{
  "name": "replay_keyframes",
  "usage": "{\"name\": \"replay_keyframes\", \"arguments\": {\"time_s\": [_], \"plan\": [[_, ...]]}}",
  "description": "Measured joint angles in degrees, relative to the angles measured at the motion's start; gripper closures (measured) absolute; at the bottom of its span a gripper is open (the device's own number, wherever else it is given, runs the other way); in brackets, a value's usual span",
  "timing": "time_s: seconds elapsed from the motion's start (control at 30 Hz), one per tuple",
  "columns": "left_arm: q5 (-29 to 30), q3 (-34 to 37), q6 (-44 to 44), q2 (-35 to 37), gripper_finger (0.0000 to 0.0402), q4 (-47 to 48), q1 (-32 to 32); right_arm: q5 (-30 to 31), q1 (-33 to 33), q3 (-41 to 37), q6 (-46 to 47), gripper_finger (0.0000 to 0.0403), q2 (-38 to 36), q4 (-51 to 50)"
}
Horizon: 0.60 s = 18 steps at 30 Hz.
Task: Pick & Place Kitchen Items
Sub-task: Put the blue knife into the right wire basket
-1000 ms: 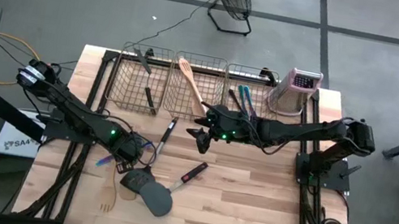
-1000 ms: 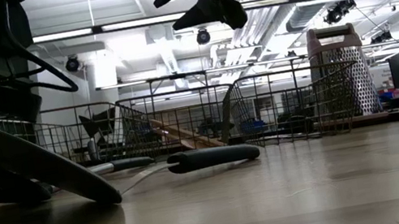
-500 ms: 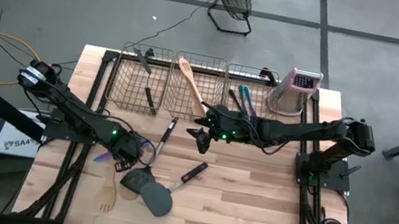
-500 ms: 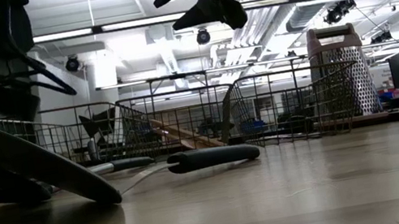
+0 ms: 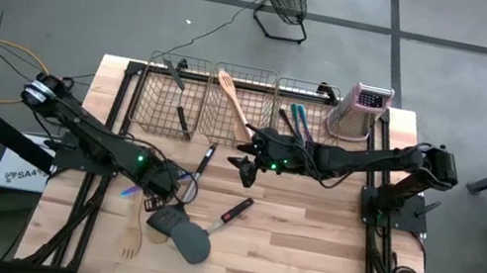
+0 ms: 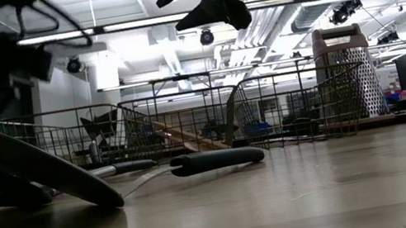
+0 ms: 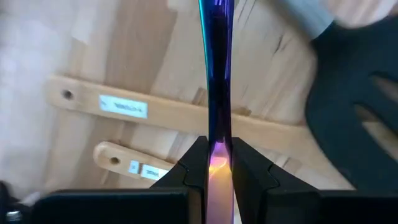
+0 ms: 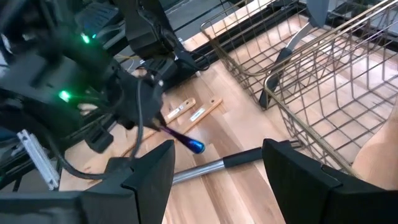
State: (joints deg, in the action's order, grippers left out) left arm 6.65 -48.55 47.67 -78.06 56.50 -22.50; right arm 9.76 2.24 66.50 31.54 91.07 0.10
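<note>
My left gripper [image 5: 161, 185] stands over the table's near left part, pointing down, shut on a slim purple-blue utensil [image 7: 215, 74]. The right wrist view shows this utensil [image 8: 180, 138] slanting down to a blue tip. Under it lie two pale wooden handles [image 7: 155, 115] and a dark grey spatula [image 7: 354, 112], flat on the table. My right gripper [image 5: 240, 166] waits open in the air near the table's middle, in front of the baskets, with nothing between its fingers [image 8: 146, 168]. My left gripper pinches the purple-blue utensil's thin shaft [image 7: 215, 149] between its two fingers, somewhere along its middle. The fingers come from above, pointing down, and lie across the shaft. The utensil sticks out on both sides of the fingers, slanted, above the wooden handles.
Three wire baskets [image 5: 239, 106] line the far edge, with a wooden spoon [image 5: 230, 99] in the middle one and a box grater [image 5: 365, 113] at the far right. Two dark spatulas [image 5: 186, 237], a wooden fork [image 5: 133, 238] and black-handled tools [image 5: 235, 213] lie on the near half.
My left gripper has risen, staying shut on the purple-blue utensil, which has come up off the table with it. The right arm has kept still.
</note>
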Motion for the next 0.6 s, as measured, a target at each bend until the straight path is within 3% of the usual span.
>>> {"name": "replay_keyframes", "arguments": {"time_s": [0.2, 0.6], "plan": [[4.9, -7.9, -3.5, 0.0, 0.0361, 4.2, 0.0, -5.5, 0.0, 0.0, -0.4, 0.0167, -1.4, -4.8], [16.6, -20.2, -11.7, 0.1, 0.0361, 4.6, 0.0, -7.2, 1.1, 0.0, 2.9, 0.0167, -8.8, -28.7]]}}
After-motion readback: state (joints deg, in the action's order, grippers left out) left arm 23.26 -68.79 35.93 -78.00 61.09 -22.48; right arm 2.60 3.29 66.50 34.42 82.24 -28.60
